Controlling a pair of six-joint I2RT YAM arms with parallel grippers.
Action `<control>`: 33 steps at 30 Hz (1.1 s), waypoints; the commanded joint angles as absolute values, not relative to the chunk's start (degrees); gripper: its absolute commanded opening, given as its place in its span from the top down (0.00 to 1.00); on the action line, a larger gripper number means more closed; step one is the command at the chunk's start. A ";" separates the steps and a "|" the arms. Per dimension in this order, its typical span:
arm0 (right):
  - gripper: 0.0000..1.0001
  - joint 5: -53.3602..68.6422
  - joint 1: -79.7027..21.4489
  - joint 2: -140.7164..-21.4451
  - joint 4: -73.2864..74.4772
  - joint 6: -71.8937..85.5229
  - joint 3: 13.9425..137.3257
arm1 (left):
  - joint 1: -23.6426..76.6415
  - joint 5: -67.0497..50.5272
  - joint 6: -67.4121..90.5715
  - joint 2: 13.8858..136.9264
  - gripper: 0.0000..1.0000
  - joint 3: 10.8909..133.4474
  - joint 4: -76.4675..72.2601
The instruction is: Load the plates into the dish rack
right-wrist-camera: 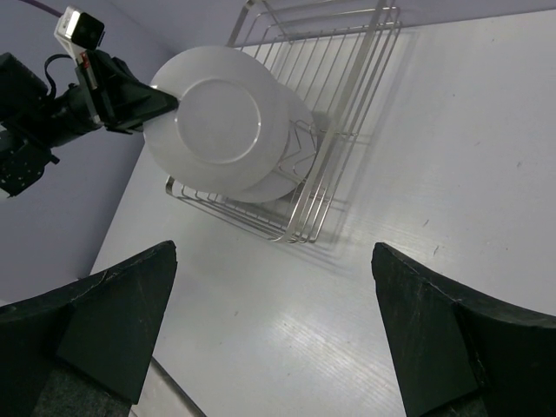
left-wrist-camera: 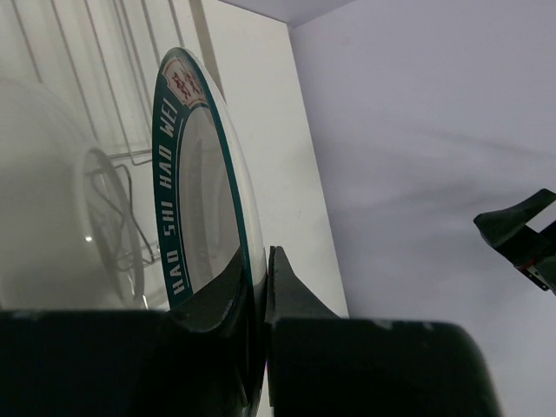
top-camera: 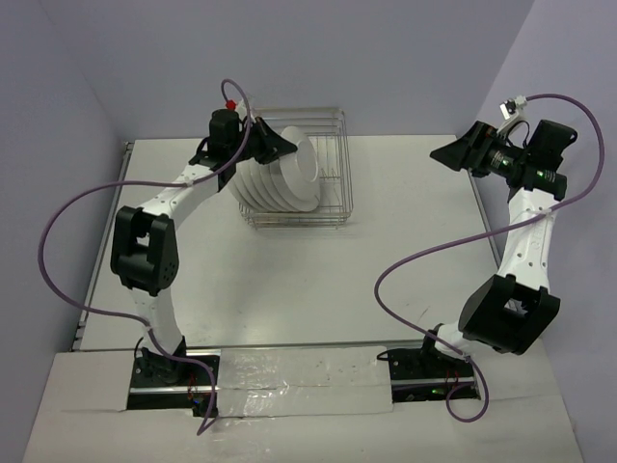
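Observation:
My left gripper [top-camera: 275, 145] is shut on the rim of a white plate [top-camera: 301, 159] and holds it upright over the dish rack [top-camera: 333, 193], next to several plates [top-camera: 262, 188] that stand in the rack's left part. The left wrist view shows the held plate's teal lettered rim [left-wrist-camera: 169, 174] pinched at my left gripper [left-wrist-camera: 258, 278]. My right gripper [top-camera: 445, 152] is open and empty, raised over the right of the table. In the right wrist view it [right-wrist-camera: 278, 295] faces the plate's plain underside [right-wrist-camera: 217, 117] and the rack [right-wrist-camera: 347, 104].
The white table [top-camera: 318, 280] ends at lilac walls at the back and both sides. The rack's right part [top-camera: 335, 145] holds no plates. The left arm's purple cable [top-camera: 58, 231] loops over the table's left edge.

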State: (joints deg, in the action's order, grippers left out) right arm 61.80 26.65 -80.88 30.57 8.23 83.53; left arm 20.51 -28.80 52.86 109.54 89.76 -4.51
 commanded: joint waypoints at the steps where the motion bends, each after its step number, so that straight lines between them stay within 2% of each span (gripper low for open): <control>1: 0.00 61.08 26.54 -81.47 30.85 6.86 83.15 | 19.69 -28.12 51.51 110.21 1.00 93.78 -7.39; 5: 0.00 61.17 26.54 -81.91 30.76 7.03 83.06 | 19.60 -28.74 52.12 112.06 0.98 94.22 -7.30; 11: 0.00 61.17 26.54 -82.53 30.67 7.21 82.62 | 19.34 -29.35 53.35 113.82 0.88 93.52 -7.65; 12: 0.00 61.00 26.54 -82.53 30.67 7.12 82.53 | 19.34 -29.62 53.18 113.91 0.78 93.52 -7.47; 14: 0.00 60.82 26.54 -82.53 30.67 7.03 82.35 | 19.34 -29.71 52.91 113.91 0.65 93.60 -6.86; 15: 0.00 60.82 26.54 -82.53 30.67 7.03 82.27 | 19.34 -29.62 52.04 113.56 0.48 93.86 -6.59; 16: 0.00 60.65 26.46 -82.44 30.76 6.94 82.18 | 19.34 -29.36 51.42 113.29 0.41 94.48 -5.29; 17: 0.00 60.47 26.46 -82.44 30.85 6.94 82.26 | 19.34 -28.92 50.72 112.51 0.28 94.74 -4.66; 19: 0.00 59.51 26.19 -82.35 31.37 6.77 82.53 | 19.34 -26.82 47.74 111.28 0.17 96.23 -1.08; 20: 0.00 59.24 26.10 -82.18 31.99 6.59 82.88 | 19.25 -25.85 44.94 109.88 0.08 96.85 -0.10; 22: 0.00 57.76 25.75 -81.91 33.04 5.28 83.49 | 19.07 -22.26 41.24 108.11 0.01 99.92 6.29; 26: 0.00 52.57 24.09 -80.08 35.15 2.03 84.37 | 18.98 -11.63 25.46 103.54 0.01 108.26 18.51; 30: 0.00 44.67 20.22 -77.44 35.77 -2.54 83.59 | 18.81 -2.91 10.48 103.98 0.01 121.53 34.25; 33: 0.00 37.02 15.13 -75.24 35.42 -5.44 81.83 | 16.36 -1.67 5.81 100.38 0.01 117.02 38.93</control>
